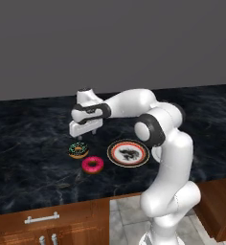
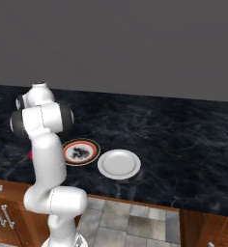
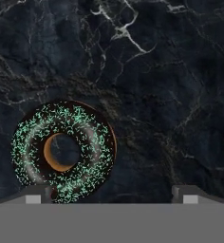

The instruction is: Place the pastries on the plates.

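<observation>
The chocolate pastry (image 1: pixel 78 150), a ring donut with green sprinkles, lies on the dark marble counter. My gripper (image 1: pixel 86 135) hangs open just above and behind it, holding nothing. In the hand view the same donut (image 3: pixel 92 142) sits low and left, overlapping the left fingertip (image 3: pixel 38 193), while the gripper (image 3: pixel 111 194) is centred to its right. The pink pastry (image 1: pixel 92 164) lies just in front of the chocolate one. The patterned plate (image 1: pixel 128 153) (image 2: pixel 80 152) sits to the right of both donuts. The white plate (image 2: pixel 119 163) rests beside it, further right.
The black marble counter (image 1: pixel 28 143) runs wide to both sides, with a grey wall behind. Its front edge sits over wooden cabinets (image 1: pixel 43 220) with metal handles. My own arm (image 1: pixel 158 129) arches over the plates.
</observation>
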Controlling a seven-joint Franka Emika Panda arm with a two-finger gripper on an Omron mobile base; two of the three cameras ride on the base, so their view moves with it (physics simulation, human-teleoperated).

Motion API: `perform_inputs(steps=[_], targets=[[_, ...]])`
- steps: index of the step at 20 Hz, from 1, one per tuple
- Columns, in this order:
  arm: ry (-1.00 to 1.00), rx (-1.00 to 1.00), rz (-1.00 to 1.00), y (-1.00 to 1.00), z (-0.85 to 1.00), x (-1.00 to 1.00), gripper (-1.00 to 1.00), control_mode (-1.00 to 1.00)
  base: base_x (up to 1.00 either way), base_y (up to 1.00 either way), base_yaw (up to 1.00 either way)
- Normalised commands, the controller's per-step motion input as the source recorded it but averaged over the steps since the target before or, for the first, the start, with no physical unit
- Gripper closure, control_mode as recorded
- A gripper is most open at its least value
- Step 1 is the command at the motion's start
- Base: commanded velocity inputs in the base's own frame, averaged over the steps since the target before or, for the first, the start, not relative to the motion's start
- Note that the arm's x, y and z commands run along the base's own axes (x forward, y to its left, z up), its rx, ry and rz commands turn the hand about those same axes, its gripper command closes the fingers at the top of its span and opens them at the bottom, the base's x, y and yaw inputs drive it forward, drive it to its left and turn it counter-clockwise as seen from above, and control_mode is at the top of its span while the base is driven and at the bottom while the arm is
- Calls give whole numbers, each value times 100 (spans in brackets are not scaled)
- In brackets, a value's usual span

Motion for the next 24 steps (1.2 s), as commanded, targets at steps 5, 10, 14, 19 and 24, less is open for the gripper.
perform_inputs(steps=[5, 10, 14, 19, 24], targets=[[0, 0, 0, 6, -26, 6, -100, -100, 0, 0, 0], [0, 0, 0, 1, -25, 0, -100, -100, 0, 0, 0], [0, 0, 0, 0, -20, -2, -100, -100, 0, 0, 0], [0, 0, 0, 0, -24, -1, -100, -100, 0, 0, 0], [0, 0, 0, 6, -29, 0, -100, -100, 0, 0, 0]])
